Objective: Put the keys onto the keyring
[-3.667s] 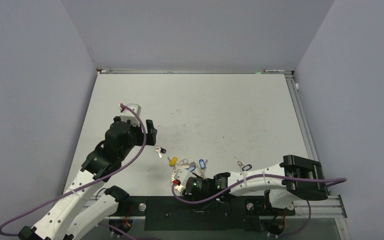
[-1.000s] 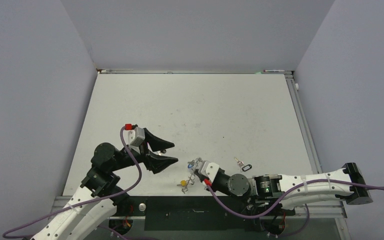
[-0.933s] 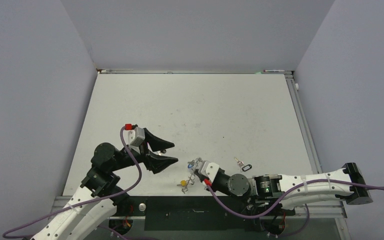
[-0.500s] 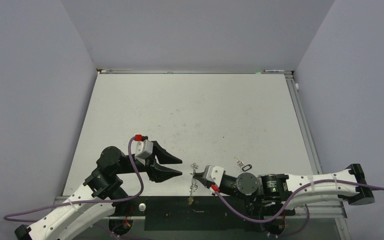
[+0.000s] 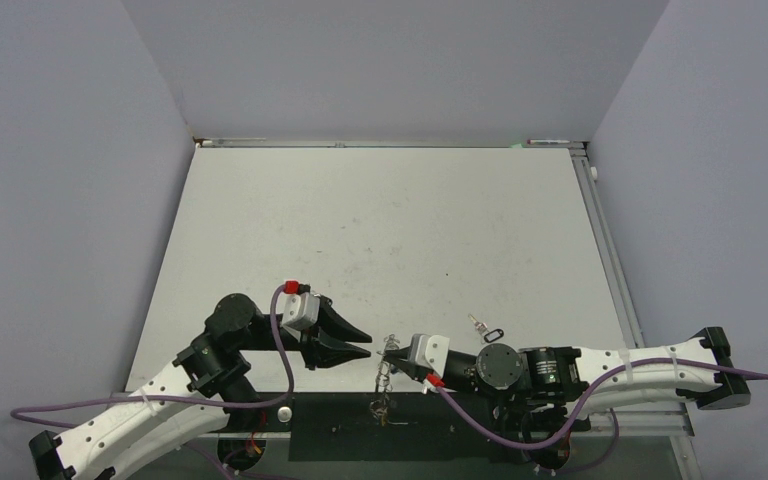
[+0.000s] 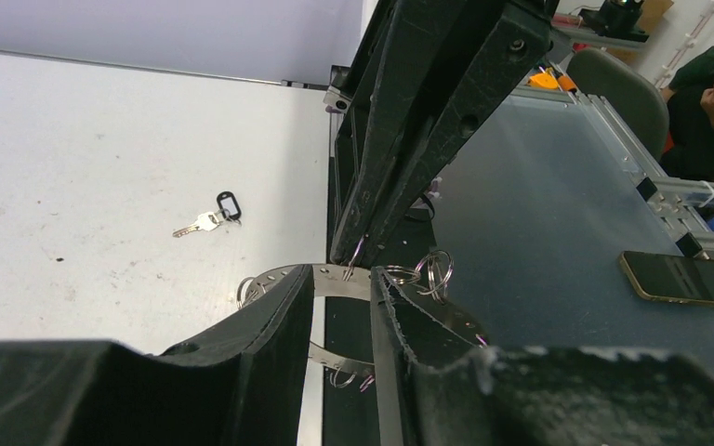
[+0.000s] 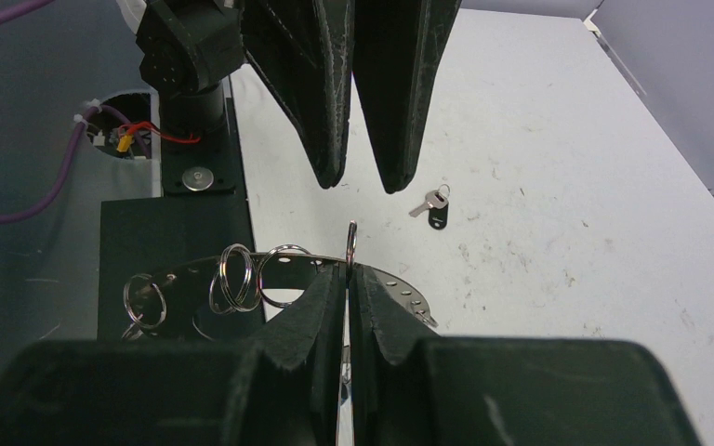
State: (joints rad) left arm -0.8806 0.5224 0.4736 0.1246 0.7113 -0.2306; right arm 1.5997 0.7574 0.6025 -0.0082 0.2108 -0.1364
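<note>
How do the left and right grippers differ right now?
The right gripper is shut on the keyring; the left gripper is open, holding nothing. The right gripper reaches in from the right, the left gripper from the left. Both point at the keyring, tip to tip.

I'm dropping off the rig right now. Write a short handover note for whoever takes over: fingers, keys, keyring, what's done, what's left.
Right gripper: shut on the rim of the keyring, holding it raised on edge over the near edge of the table.
Left gripper: fingers apart with a narrow gap, tips at the ring's rim opposite the right gripper, gripping nothing.
Keys: the black-tag key lies loose on the table, right of the ring. Something small hangs under the ring, too small to identify.
Done: ring secured in the right grip.
Left: at least the black-tag key has to go on a loop.
</note>
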